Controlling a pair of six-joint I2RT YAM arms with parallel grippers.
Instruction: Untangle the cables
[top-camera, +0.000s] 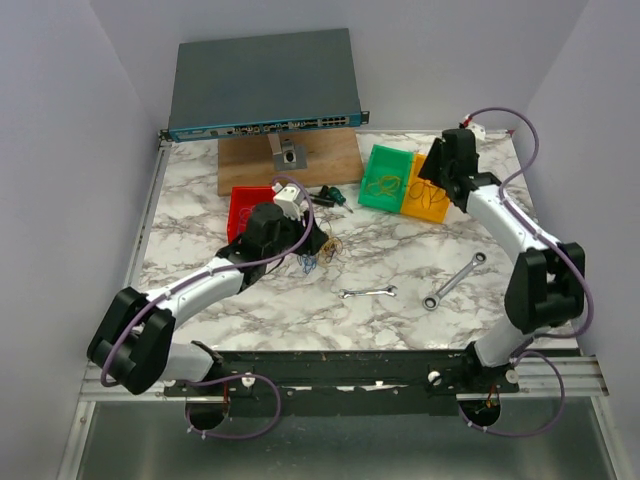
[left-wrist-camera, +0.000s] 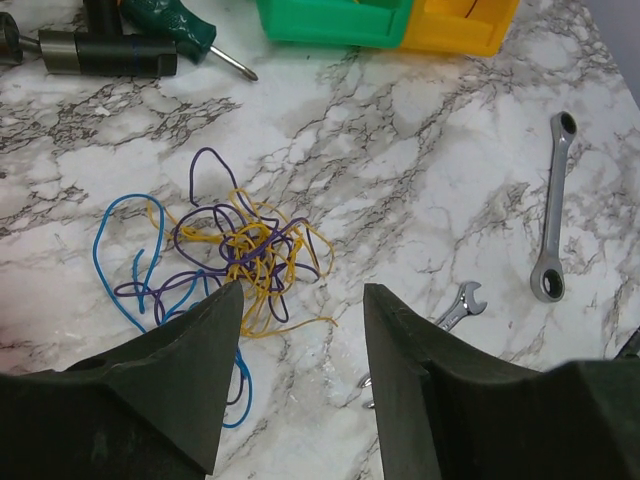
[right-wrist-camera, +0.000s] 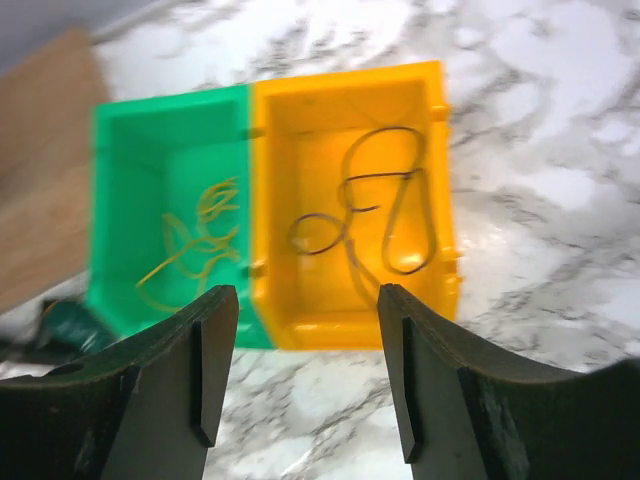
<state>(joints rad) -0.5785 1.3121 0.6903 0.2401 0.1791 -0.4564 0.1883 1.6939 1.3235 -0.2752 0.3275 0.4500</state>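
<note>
Marble counter (top-camera: 400, 250) with a grey network switch (top-camera: 262, 85) at the far edge and a wooden board (top-camera: 330, 160) just in front of it. The left arm (top-camera: 200, 285) reaches in toward the middle, and its black end sits right over a little tangle of cables (top-camera: 318, 257), next to a red bin (top-camera: 240, 205). The right arm (top-camera: 510, 225) stretches to the far right, its end above a green bin (top-camera: 398, 155) and a yellow bin (top-camera: 425, 212) that touch side by side, each with some thin wire in it. A small wrench (top-camera: 368, 292) and a ratchet wrench (top-camera: 453, 280) lie apart on the near side. A green-handled screwdriver (top-camera: 333, 196) is right of the red bin.
</note>
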